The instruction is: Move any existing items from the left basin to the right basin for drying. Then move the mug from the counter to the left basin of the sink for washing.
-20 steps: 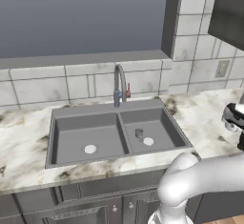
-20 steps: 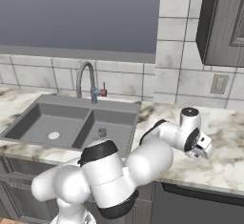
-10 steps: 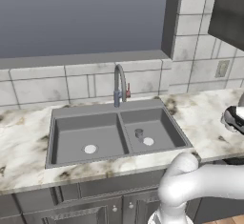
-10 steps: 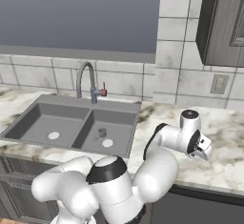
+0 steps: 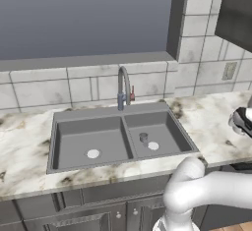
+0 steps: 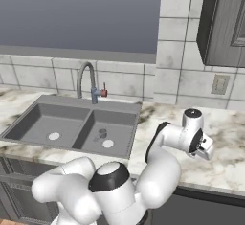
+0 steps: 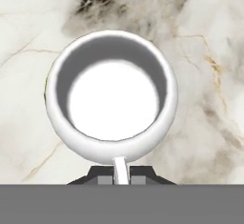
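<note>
In the hand view, the mug point(image 7: 112, 96) is seen from above, white and glossy, over the marble counter point(image 7: 209, 51). Its handle points toward my gripper point(image 7: 120, 174), whose fingers sit tight on either side of it. The gripper point(image 6: 205, 147) hovers low over the counter point(image 6: 225, 166) well to the right of the sink point(image 6: 28, 116) and shows at the right edge point(image 5: 242, 122) of the left base view. The wider left basin point(image 5: 74, 136) holds just its white drain. In the narrower right basin point(image 5: 167, 129) stands a small dark grey cylinder point(image 5: 143, 137).
A tall curved grey faucet point(image 5: 123, 85) rises behind the divider between the basins. A wall outlet point(image 6: 220, 84) and a dark upper cabinet point(image 6: 227, 23) are above the counter on the right. My own white arm point(image 6: 162, 171) crosses in front of the counter edge.
The hand has barely shifted over the right counter. The sink and the cylinder look the same.
</note>
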### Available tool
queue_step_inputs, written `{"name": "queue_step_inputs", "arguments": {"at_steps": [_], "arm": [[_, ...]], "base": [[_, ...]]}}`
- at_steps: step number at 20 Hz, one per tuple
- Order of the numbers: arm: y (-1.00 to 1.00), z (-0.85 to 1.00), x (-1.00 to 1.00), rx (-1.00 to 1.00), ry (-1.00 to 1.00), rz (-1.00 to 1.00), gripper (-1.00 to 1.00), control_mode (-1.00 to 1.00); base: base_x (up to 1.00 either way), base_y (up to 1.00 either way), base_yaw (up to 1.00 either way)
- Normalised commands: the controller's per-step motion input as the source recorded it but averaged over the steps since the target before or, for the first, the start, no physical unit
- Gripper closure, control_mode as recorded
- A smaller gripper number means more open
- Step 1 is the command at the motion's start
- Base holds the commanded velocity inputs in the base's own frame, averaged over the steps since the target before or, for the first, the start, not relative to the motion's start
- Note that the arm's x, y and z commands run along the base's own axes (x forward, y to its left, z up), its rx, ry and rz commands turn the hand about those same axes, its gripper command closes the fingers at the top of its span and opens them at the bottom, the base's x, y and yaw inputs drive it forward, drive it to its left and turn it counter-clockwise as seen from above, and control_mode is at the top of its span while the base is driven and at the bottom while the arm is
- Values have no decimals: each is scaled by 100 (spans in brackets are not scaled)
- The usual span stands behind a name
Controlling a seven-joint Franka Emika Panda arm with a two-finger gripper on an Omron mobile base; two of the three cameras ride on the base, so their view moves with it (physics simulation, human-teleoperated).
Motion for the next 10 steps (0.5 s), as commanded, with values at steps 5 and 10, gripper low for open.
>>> {"name": "queue_step_inputs", "arguments": {"at_steps": [5,10], "arm": [[1,21,-9,4,0,0,100,-100],[15,24,-15,1,0,0,100,-100]], "base": [[0,0,0],[0,0,0]]}}
